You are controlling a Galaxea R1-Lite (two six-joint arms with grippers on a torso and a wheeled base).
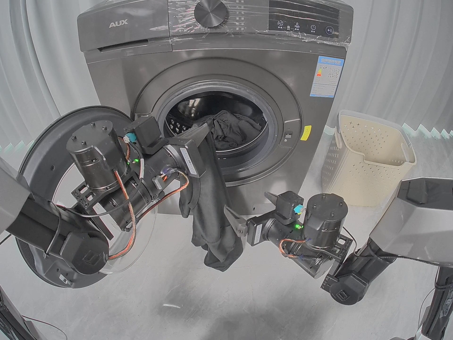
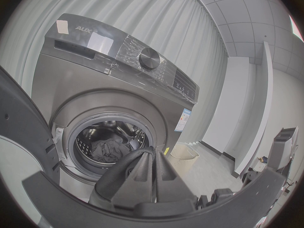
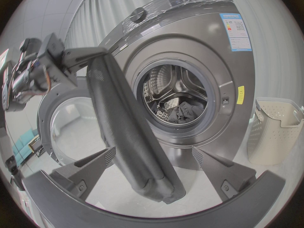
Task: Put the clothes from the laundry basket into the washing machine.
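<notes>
My left gripper [image 1: 203,135]: clamped on a dark garment's [image 1: 210,208] top edge, frame centre, before the washing machine's [image 1: 141,76] opening.
Garment: hangs below that grip.
My right gripper [image 3: 153,151]: fingers spread wide, just beside the garment's lower half.

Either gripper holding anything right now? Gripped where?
Left gripper is shut on the dark garment, pinching its upper end; the rest hangs free. Right gripper is open, holding nothing.
</notes>
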